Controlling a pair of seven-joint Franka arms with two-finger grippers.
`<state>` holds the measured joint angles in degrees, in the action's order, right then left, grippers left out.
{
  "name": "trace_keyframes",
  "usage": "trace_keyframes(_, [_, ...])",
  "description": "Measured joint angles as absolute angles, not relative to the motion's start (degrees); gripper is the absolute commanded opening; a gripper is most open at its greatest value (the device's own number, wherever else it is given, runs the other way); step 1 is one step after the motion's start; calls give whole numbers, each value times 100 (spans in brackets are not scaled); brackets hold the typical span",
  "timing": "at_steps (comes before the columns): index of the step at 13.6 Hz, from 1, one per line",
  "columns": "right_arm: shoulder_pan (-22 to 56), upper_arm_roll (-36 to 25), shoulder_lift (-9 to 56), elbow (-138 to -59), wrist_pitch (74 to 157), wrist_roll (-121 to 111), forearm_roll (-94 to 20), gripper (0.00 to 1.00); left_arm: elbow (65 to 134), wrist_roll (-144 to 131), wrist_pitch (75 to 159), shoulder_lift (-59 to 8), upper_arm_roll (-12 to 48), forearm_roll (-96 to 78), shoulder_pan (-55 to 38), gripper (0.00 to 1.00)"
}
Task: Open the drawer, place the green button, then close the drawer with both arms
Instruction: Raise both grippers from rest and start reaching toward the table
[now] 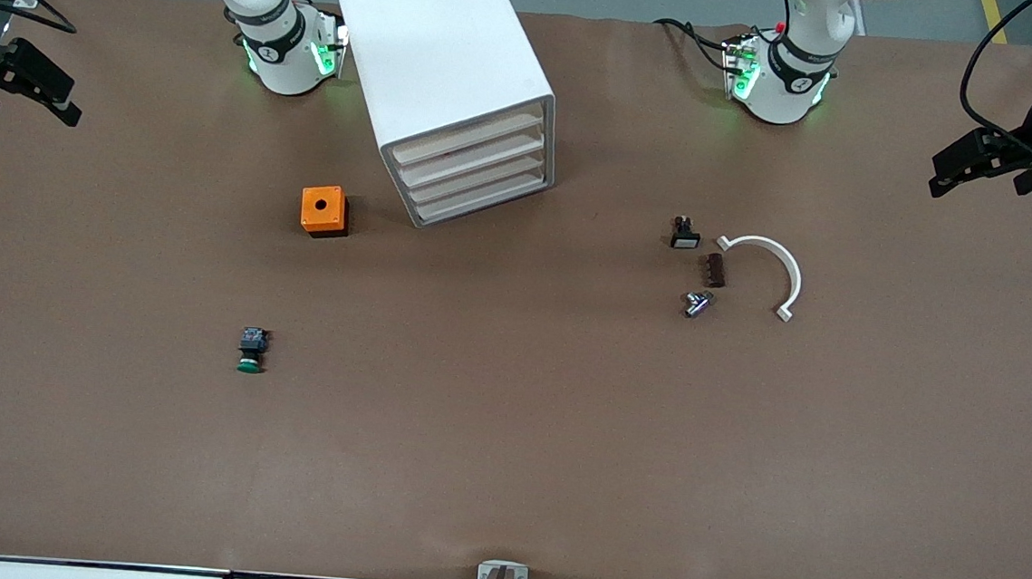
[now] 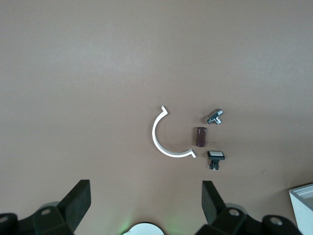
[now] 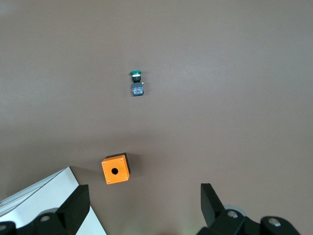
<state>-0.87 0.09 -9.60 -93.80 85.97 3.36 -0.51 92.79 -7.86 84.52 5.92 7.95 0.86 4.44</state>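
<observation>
Brown counter, white cabinet w/ four drawers all shut, both arms parked at the counter's ends.

Landmark = cabinet, standing between the two arm bases, drawer fronts angled toward the front camera. The drawer, one of the lower ones, is closed. Orange box sits just beside the cabinet, toward the right arm's end. Button, green cap, lies on its side well apart from the cabinet, nearer the front camera than the orange box. Toward the left arm's end: black switch, brown block, silver part, white curved clip, clustered, nearer the camera than the cabinet. Left claw hangs over the counter edge at its own end, released, holding nothing. Right claw likewise at its end, released, empty.
</observation>
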Motion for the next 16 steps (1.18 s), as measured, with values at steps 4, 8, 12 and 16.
trace_keyframes(4, [-87,9,-945,-9379,8597,336,-51,100,9274,-786,8452,590,795,86,450,100])
trace_keyframes(8, [-87,12,-932,-9378,8598,334,-49,100,9143,-786,8453,496,795,86,452,100])
trace_keyframes(12, [-86,73,-785,-9375,8707,310,-49,100,9108,-786,8453,408,790,87,466,100])
trace_keyframes(16, [-28,137,-498,-9351,8773,303,-49,100,9106,-786,8453,357,748,152,474,100])
